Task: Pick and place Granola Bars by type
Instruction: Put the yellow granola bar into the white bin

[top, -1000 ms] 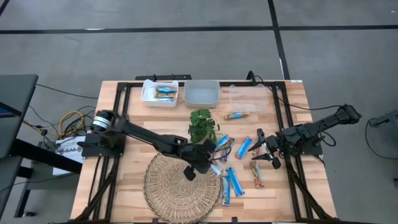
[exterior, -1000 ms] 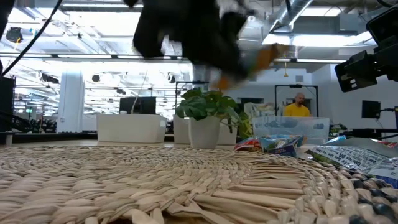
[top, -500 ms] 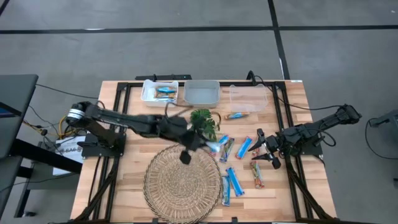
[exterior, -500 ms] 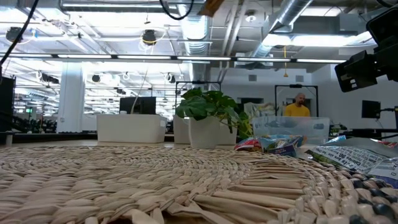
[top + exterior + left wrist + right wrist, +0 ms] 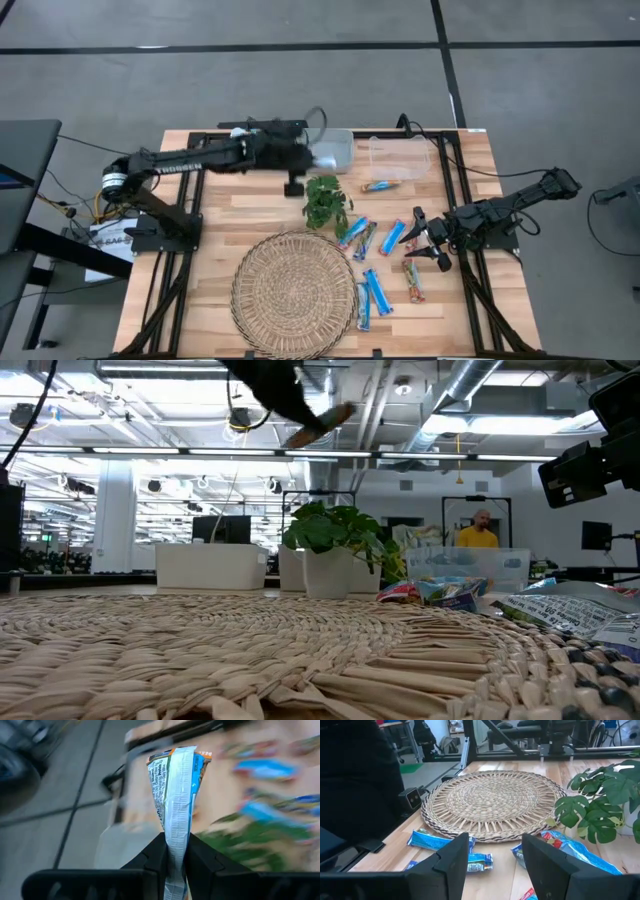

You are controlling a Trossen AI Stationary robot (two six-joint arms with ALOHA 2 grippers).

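Woven straw fills the lower centre of the high view: a round mat (image 5: 294, 294) with nothing on it. Just right of it, loose granola bars (image 5: 373, 292) lie scattered on the wooden table (image 5: 200, 280), mostly blue with a reddish one (image 5: 413, 280) among them. Beside these, at the right edge, the right gripper (image 5: 424, 241) waits low over the table; its wrist view shows the two fingers spread apart with nothing between them.

Further up sits a small green plant (image 5: 325, 201), and past it a lone bar (image 5: 377, 186) lies below a clear tub (image 5: 398, 156). Along the upper edge stand a white tray (image 5: 256, 149) with bars in it and a pale middle bin (image 5: 330, 150).

The left gripper (image 5: 310, 157) hovers over that middle bin. In its wrist view the jaws are pinched tight on one end of a blue-and-white wrapped bar (image 5: 176, 785), which sticks out past the fingers (image 5: 201, 865).

The step in hand looks like the carry to a sorting container. The next move probably calls for matching the wrapper to the right container, lowering within its walls and only then releasing, so the light bar does not flutter out.
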